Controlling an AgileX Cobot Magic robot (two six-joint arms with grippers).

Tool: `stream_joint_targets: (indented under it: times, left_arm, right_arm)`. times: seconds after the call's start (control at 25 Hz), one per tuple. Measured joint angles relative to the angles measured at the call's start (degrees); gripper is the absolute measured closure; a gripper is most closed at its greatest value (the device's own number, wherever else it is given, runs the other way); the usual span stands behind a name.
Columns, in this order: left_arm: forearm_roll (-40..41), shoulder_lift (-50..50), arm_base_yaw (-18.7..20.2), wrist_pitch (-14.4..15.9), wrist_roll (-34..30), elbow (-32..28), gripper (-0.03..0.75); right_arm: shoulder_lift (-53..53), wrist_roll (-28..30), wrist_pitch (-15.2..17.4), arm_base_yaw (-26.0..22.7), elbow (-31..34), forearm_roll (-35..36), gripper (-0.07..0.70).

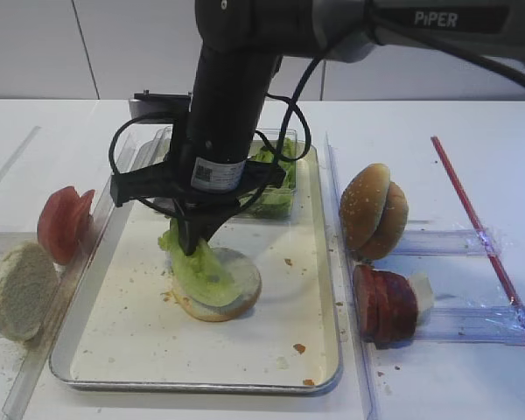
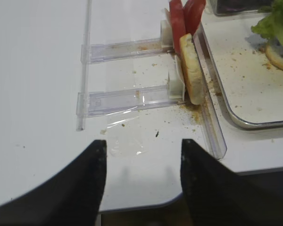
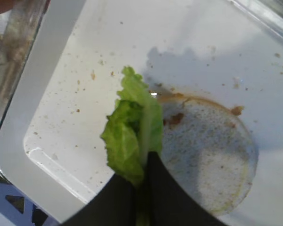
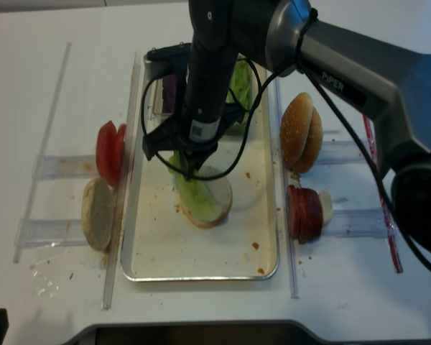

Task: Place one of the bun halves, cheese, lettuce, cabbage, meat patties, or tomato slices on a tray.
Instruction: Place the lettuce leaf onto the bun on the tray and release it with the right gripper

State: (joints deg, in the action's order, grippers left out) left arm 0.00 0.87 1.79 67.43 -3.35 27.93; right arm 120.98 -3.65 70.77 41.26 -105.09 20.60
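My right gripper point(image 1: 192, 243) point(image 3: 142, 162) point(image 4: 189, 172) is shut on the stem end of the pale green lettuce point(image 1: 201, 271) point(image 3: 132, 127) point(image 4: 197, 195). It holds the leaf low over the silver tray point(image 1: 140, 350) point(image 3: 61, 117) point(image 4: 201, 266). The leaf drapes across the left part of a flat bun half point(image 1: 236, 293) point(image 3: 207, 150) point(image 4: 221, 195) lying cut face up on the tray. My left gripper point(image 2: 141, 146) is open with nothing in it, above the white table's near left corner, away from the tray point(image 2: 245, 94).
Tomato slices point(image 1: 63, 223) point(image 2: 184, 14) and a pale bun half point(image 1: 19, 289) point(image 2: 192, 68) stand in clear racks on the left. Sesame buns point(image 1: 372, 210), meat patties point(image 1: 385, 304) and cheese point(image 1: 422, 293) stand on the right. A clear box of greens point(image 1: 276, 188) sits at the tray's far end.
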Motion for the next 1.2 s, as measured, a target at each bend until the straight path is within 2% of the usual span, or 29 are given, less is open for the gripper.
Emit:
stream_joint_targets:
  times: [0.4,0.88,1.04,1.2]
  left_arm:
    - [0.0,0.0,0.0,0.0,0.0,0.0,0.372]
    - [0.0,0.0,0.0,0.0,0.0,0.0,0.372]
    - [0.0,0.0,0.0,0.0,0.0,0.0,0.372]
    - [0.0,0.0,0.0,0.0,0.0,0.0,0.372]
  right_arm:
    - [1.8,0.2,-0.4,0.0,0.0,-3.2,0.575]
    - [2.7,0.1,-0.4,0.0,0.0,-3.3,0.568]
    - [2.7,0.1,-0.4,0.0,0.0,-3.3,0.493]
    - [2.7,0.1,-0.4,0.0,0.0,-3.3,0.348]
